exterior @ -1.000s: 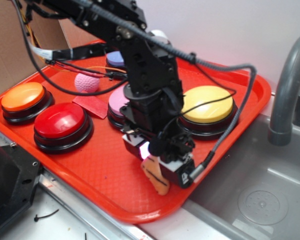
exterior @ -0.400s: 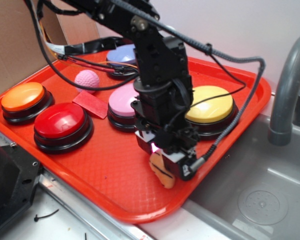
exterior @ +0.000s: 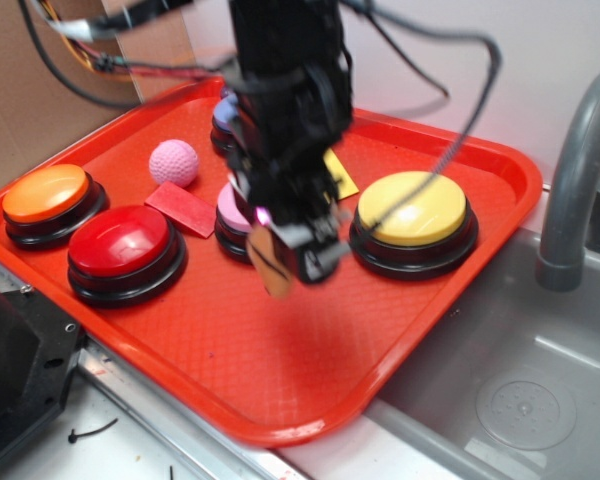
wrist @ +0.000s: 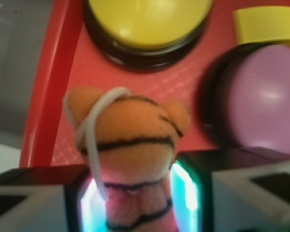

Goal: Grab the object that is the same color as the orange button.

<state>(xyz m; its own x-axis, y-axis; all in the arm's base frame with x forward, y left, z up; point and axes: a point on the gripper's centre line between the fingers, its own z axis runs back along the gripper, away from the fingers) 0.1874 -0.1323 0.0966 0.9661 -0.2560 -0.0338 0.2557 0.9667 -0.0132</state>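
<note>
Half the small orange striped plush tiger (wrist: pixel 128 159) protruded from the closed black gripper (exterior: pixel 292 243), so a jolt risked dropping it.

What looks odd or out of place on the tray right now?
Nothing looks spilled or damaged. The tiger toy is off the red tray, pinched between the gripper fingers, its white string loop draped over its head. A yellow block lies loose beside the pink button.
</note>
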